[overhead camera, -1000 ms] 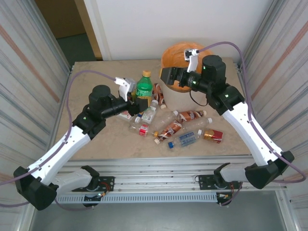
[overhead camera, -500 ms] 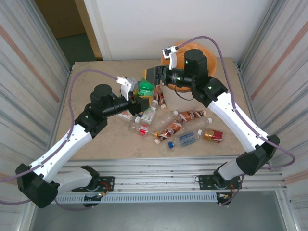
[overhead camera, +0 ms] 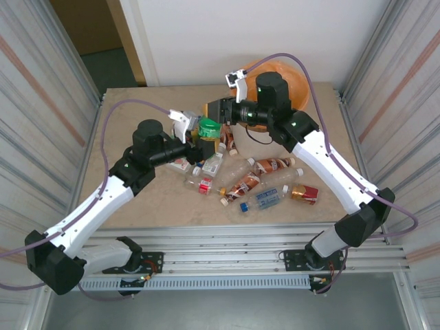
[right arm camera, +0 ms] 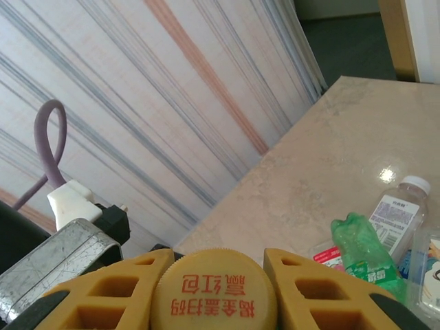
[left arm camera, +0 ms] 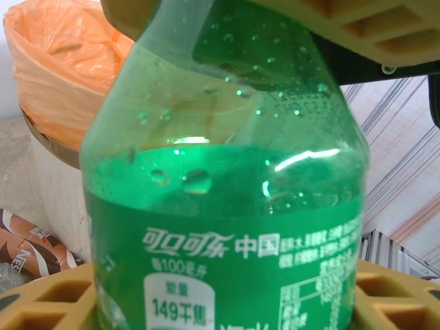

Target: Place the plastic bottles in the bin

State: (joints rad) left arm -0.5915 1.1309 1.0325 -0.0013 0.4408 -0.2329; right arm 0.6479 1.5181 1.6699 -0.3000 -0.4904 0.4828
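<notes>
**Top external.** A hand-over between the arms. The left fingers [overhead camera: 196, 146] flank the body of an upright green bottle [overhead camera: 207, 134]. The right fingers [overhead camera: 214, 112] meet its top from the bin's side. The bin [overhead camera: 306, 84] stands just behind, and other plastic bottles [overhead camera: 256, 184] lie on the counter [overhead camera: 137, 199].

**Left wrist.** The green bottle [left arm camera: 227, 227] sits between the left fingers [left arm camera: 41, 302]; whether they press it cannot be told.

**Right wrist.** The right fingers [right arm camera: 117, 292] are closed on the yellow cap [right arm camera: 214, 292].

**Step, as judged.** One bottle is being transferred. The left fingers should let go fully first. The right arm can then swing the bottle over the bin's rim and release it.
</notes>
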